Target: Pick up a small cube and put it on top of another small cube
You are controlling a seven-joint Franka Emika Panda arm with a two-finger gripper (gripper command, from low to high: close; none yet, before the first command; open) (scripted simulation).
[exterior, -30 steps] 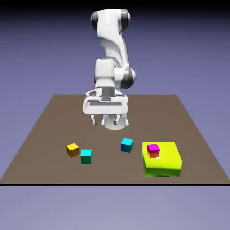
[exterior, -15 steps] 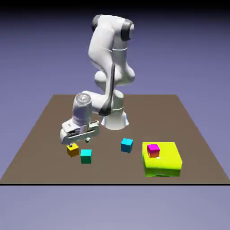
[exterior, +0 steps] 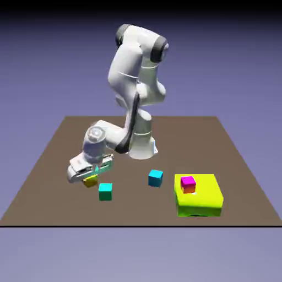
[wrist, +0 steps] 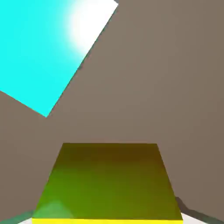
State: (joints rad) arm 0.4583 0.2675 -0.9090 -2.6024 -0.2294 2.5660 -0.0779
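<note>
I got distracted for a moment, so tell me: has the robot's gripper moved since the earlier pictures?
Yes: the gripper has come down over the yellow cube, toward the exterior view's left of the teal cube.

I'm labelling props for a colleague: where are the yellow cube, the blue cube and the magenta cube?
Yellow cube (wrist: 109, 181): hand view, its shaded side.
Blue cube (exterior: 155, 179): exterior view, its front.
Magenta cube (exterior: 188, 180): exterior view, its top.
</note>
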